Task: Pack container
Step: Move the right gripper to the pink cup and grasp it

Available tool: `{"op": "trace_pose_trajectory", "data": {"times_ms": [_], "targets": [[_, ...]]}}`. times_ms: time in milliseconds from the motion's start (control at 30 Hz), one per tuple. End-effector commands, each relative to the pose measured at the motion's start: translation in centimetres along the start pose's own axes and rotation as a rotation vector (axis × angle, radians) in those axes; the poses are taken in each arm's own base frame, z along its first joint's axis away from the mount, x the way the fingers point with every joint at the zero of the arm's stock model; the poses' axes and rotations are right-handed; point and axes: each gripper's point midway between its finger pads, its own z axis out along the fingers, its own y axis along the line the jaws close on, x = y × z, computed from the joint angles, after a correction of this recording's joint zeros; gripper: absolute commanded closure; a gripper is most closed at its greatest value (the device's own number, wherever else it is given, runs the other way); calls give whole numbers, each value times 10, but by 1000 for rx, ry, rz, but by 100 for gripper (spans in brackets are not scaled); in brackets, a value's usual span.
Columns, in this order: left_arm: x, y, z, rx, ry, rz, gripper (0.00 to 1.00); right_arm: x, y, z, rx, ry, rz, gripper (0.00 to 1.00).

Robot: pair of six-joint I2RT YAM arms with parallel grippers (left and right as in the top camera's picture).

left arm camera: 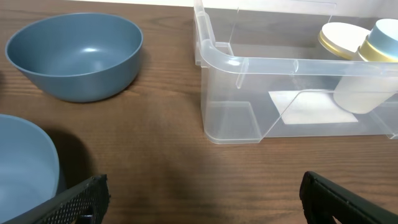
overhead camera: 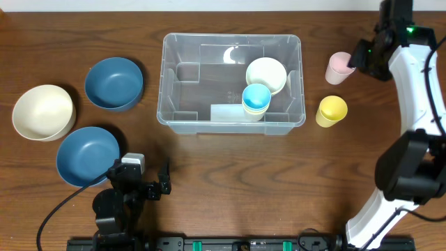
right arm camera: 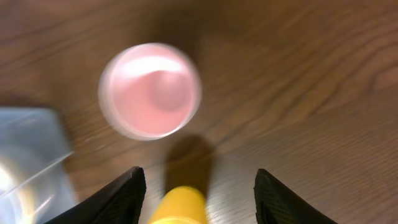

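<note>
Left gripper (left arm camera: pixel 204 180): fingers spread wide with nothing between them. It sits low at the near edge of the table (overhead camera: pixel 230 181), left of centre, and faces the container.
Cream bowl (overhead camera: pixel 43 111): far left, upright. We see it apart from the far blue bowl.
Far blue bowl (overhead camera: pixel 113 84): upright, between the cream bowl and the container, touching neither.
Near blue bowl (overhead camera: pixel 87 155): upright, just in front of the other two, close beside the left arm.
Container (overhead camera: pixel 162 84): mid-table, upright, open at the top. We note a white label (overhead camera: pixel 226 111) on its base.
White cup (overhead camera: pixel 266 75): inside the container, right half, toward the far wall, mouth up.
Blue cup (overhead camera: pixel 256 97): inside the container, just in front of the white cup, nested in a pale cup.
Pink cup (overhead camera: pixel 339 67): on the table right of the container, upright, blurred in the right wrist view.
Yellow cup (overhead camera: pixel 331 110): on the table, nearer than the pink cup and apart from it.
Right gripper (right arm camera: pixel 199 183): fingers apart and holding nothing, above the table just beside the pink cup.
</note>
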Motion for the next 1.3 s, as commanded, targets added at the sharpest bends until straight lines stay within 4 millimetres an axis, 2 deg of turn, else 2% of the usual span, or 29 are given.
{"op": "trace_pose_trajectory", "data": {"times_ms": [0,233,467,633,1000,1067,1200,1267], "targets": [[9,3,3,-11,20,10,2,2,-12,24,20,39,10,43],[9,3,3,-11,20,10,2,6,-4,60,-14,82,-2,43],[9,3,3,-11,20,10,2,-1,-1,63,-29,54,0,46],[9,3,3,-11,20,10,2,1,0,68,-27,61,-1,55],[9,3,3,-11,20,10,2,21,13,99,-39,137,-26,67],[9,3,3,-11,20,10,2,21,14,100,-39,136,-27,74],[9,3,3,-11,20,10,2,19,13,97,-41,131,-25,95],[9,3,3,-11,20,10,2,16,13,90,-41,126,-23,99]]}}
